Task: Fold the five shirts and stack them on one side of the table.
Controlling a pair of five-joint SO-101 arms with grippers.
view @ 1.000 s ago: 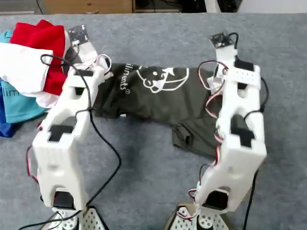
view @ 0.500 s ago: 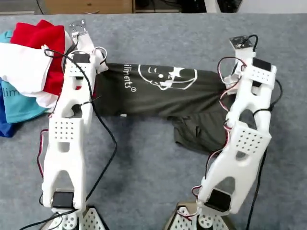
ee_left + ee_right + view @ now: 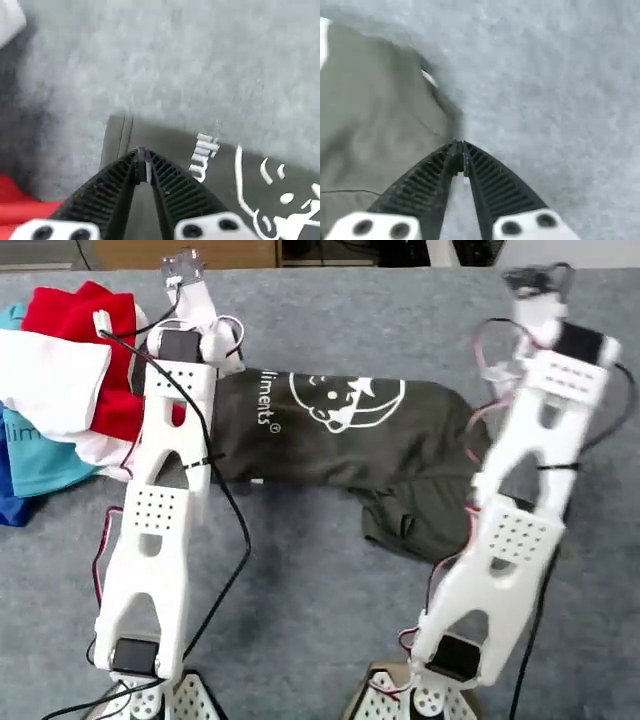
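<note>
A dark olive shirt [image 3: 330, 440] with a white print lies stretched across the middle of the table, its lower part bunched near the right arm. In the left wrist view my left gripper [image 3: 143, 165] is shut on nothing, above the dark olive shirt [image 3: 165, 165] beside the print. In the right wrist view my right gripper [image 3: 463, 161] is shut on nothing, beside the dark olive shirt [image 3: 375, 125] at its opposite edge. Seen from above, the left arm [image 3: 165, 470] reaches over the shirt's left end and the right arm [image 3: 540, 450] over its right end.
A loose pile of shirts sits at the table's left side: a red one [image 3: 75, 315], a white one [image 3: 45, 380], a teal one [image 3: 35, 460] and a blue one [image 3: 8, 502]. Bare grey table [image 3: 330, 320] stretches beyond the dark shirt and in front of it.
Both arms have stretched toward the table's far side and spread apart. The dark shirt has been pulled flatter and wider between them.
</note>
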